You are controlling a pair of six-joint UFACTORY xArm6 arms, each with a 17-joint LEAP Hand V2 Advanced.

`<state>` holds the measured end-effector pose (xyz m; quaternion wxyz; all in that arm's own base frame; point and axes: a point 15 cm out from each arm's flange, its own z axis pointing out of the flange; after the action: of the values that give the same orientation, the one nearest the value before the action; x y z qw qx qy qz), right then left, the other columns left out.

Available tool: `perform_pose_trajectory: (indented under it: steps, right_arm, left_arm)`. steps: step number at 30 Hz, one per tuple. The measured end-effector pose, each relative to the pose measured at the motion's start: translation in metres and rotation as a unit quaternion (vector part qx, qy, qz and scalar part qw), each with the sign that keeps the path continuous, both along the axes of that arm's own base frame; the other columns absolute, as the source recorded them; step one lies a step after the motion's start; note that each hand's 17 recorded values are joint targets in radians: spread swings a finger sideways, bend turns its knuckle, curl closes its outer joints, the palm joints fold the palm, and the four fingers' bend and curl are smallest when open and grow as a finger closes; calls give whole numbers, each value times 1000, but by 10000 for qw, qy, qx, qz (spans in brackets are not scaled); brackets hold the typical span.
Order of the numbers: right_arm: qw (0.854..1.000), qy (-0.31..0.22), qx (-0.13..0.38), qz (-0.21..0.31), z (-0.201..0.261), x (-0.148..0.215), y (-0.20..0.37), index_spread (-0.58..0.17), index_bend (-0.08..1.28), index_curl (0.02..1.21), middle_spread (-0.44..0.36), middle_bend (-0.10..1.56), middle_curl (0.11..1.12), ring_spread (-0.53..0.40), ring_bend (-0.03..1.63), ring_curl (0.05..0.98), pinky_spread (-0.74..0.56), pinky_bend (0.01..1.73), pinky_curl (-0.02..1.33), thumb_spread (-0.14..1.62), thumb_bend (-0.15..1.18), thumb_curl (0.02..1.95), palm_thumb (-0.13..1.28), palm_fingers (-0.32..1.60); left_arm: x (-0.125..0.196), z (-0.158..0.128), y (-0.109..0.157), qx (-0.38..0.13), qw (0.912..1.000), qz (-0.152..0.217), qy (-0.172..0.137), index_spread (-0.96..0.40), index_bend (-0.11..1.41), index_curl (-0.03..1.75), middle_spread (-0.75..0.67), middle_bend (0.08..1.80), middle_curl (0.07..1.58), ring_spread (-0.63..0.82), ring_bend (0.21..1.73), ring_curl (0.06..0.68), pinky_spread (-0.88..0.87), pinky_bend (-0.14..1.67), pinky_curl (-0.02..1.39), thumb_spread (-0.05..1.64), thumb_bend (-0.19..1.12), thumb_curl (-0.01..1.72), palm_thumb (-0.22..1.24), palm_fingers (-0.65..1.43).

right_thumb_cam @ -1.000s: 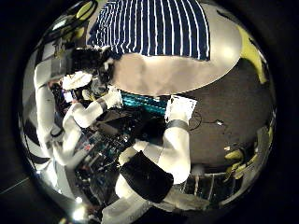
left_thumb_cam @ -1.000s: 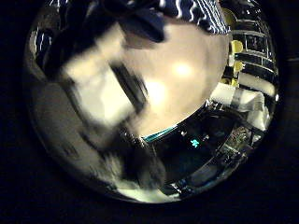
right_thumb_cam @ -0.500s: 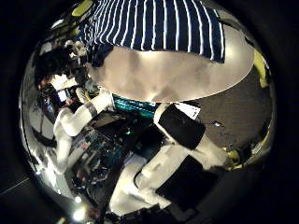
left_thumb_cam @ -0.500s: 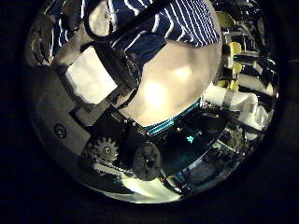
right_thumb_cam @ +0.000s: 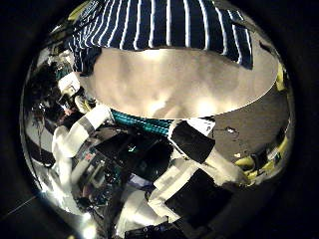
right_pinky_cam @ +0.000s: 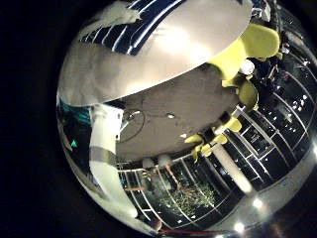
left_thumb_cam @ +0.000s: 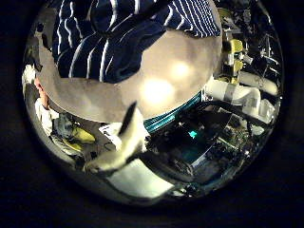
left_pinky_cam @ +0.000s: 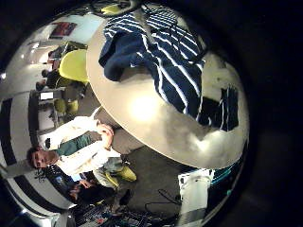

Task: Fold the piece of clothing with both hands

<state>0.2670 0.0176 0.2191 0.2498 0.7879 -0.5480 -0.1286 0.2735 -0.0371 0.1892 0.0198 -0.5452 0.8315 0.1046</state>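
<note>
On the round table (right_thumb_cam: 189, 85) lies the striped garment (right_thumb_cam: 164, 25), apart from both hands

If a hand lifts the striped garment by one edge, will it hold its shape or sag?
The navy-and-white striped cloth garment will probably sag: it already lies rumpled, with folds, on the round pale table. It looks light and unlikely to roll.

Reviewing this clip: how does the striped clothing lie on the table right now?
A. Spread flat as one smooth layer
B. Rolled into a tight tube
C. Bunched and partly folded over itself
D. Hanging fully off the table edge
C. In the left little finger side palm view the striped clothing lies rumpled on the round table, with one part doubled over another.
</note>
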Motion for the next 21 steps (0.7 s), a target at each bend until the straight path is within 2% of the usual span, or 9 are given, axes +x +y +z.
perform_pose_trajectory:
  steps: [3, 6, 8, 13, 17, 19, 21]
  right_arm:
    - [10000, 19, 3, -13, 1, -1, -1, -210, 173, 312, -14, 387, 427, -129, 900, 343, -6, 795, 179, 1162, -19, 293, 556, 274]
    - [10000, 48, -5, -35, 0, -3, -3, -213, 170, 316, -9, 390, 429, -130, 907, 349, -8, 799, 176, 1165, -21, 292, 549, 265]
    - [10000, 54, -4, -67, 0, -3, -5, -217, 151, 312, -7, 398, 431, -130, 913, 352, -4, 812, 176, 1175, -20, 289, 546, 249]
    - [9999, 59, 10, -82, 0, -3, -7, -220, 157, 303, -5, 403, 433, -130, 928, 360, 7, 839, 176, 1188, -16, 287, 545, 229]
    - [9999, 65, 12, -76, 0, -3, -7, -221, 163, 303, 6, 407, 431, -129, 933, 365, 11, 852, 173, 1193, -17, 287, 545, 222]
    - [10000, 65, 12, -75, 0, -2, -7, -224, 165, 303, 9, 410, 431, -129, 935, 368, 13, 858, 171, 1194, -17, 286, 545, 220]
    - [9999, 72, 11, -76, 0, -2, -7, -226, 165, 304, 8, 412, 431, -129, 935, 370, 13, 860, 170, 1195, -17, 286, 545, 219]
  left_arm:
    - [1, -4, -3, -41, 10000, 14, -13, -92, 181, 670, -30, 267, 682, -4, 932, 379, -230, 805, 583, 991, -37, 304, 277, 18]
    - [-4, -15, -8, -9, 9998, -58, 178, -30, 148, 607, 131, 219, 622, 201, 848, 340, 42, 677, 535, 966, -38, 302, 253, -127]
    - [-4, -24, -9, 21, 9995, -62, 293, -3, 134, 562, 214, 187, 581, 296, 811, 317, 187, 636, 503, 950, -37, 300, 239, -118]
    - [1, -38, -13, 79, 9992, -7, 394, 54, 124, 459, 339, 174, 496, 418, 766, 281, 381, 580, 441, 930, -31, 302, 232, -81]
    - [5, -45, -13, 119, 9992, 72, 388, 76, 113, 394, 338, 179, 455, 425, 801, 278, 369, 610, 428, 933, -22, 308, 261, -6]
    - [7, -47, -12, 160, 9991, 101, 393, 74, 108, 363, 304, 192, 442, 389, 835, 279, 298, 658, 430, 931, -22, 312, 280, 49]
    - [7, -47, -11, 183, 9990, 133, 380, 68, 76, 330, 211, 235, 448, 289, 877, 282, 157, 777, 459, 935, -10, 319, 318, 231]
